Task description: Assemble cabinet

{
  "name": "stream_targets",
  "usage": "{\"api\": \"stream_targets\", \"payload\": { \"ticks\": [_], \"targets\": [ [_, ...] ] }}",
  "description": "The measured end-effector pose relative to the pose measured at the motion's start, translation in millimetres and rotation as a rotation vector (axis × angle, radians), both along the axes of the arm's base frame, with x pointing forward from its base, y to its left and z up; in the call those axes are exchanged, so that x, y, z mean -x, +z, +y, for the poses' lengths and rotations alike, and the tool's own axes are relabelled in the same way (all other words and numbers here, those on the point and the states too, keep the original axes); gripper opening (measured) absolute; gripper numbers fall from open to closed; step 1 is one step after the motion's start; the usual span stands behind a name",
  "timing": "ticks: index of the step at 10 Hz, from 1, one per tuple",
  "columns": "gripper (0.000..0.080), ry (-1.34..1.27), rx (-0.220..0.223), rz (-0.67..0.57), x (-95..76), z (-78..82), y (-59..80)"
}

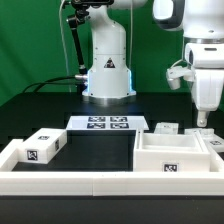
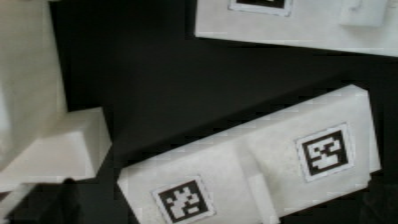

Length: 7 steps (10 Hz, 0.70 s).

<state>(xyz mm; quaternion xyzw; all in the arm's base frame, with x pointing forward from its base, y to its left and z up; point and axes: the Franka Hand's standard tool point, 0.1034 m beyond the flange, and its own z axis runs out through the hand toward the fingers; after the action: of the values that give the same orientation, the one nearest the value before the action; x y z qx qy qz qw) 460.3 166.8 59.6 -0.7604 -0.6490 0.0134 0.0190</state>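
Observation:
The cabinet lies in loose white parts. An open box-shaped body (image 1: 175, 152) with a tag stands at the exterior view's right front. A thick tagged block (image 1: 45, 145) lies at the left. Two small tagged parts (image 1: 165, 128) (image 1: 213, 140) lie behind the box. My gripper (image 1: 203, 119) hangs above the table at the far right, over the small part there. In the wrist view a white part with two tags (image 2: 267, 165) lies right under my gripper (image 2: 217, 205), and another tagged part (image 2: 285, 20) lies beyond it. The jaws stand wide apart and hold nothing.
The marker board (image 1: 108, 123) lies in front of the white robot base (image 1: 108, 70). A low white wall (image 1: 90, 181) runs along the table's front edge. The table is black and the backdrop is green. A white block (image 2: 39, 120) shows at the wrist view's edge.

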Motion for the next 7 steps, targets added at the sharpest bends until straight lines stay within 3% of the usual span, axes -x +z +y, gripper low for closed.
{"api": "stream_targets", "payload": {
  "ticks": [2, 4, 7],
  "targets": [
    [0.0797, 0.015, -0.001, 0.0, -0.2, -1.9, -0.9],
    [0.0797, 0.172, -0.037, -0.055, -3.1, -8.2, -3.7],
    [0.0797, 0.285, -0.053, -0.043, 8.0, 5.1, -12.8]
  ]
}}
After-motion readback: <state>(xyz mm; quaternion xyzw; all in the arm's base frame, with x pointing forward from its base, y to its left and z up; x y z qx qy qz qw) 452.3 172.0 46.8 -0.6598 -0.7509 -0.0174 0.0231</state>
